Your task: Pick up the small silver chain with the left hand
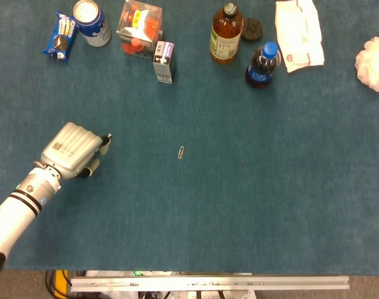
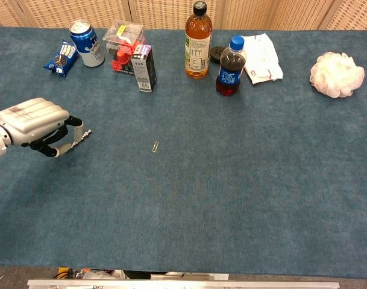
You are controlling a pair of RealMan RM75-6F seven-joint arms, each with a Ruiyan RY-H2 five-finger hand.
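Left hand: my left hand (image 1: 70, 149) (image 2: 31, 123) sits low on the blue table (image 1: 251, 205) (image 2: 243, 198), fingers curled around the chain.
Chain: the small silver chain (image 2: 82, 135) (image 1: 106, 141) lies at the fingertips — whether I've lifted it, I cannot tell.
Paperclip: a paperclip (image 1: 181, 152) (image 2: 155, 146) lies further right — apart.
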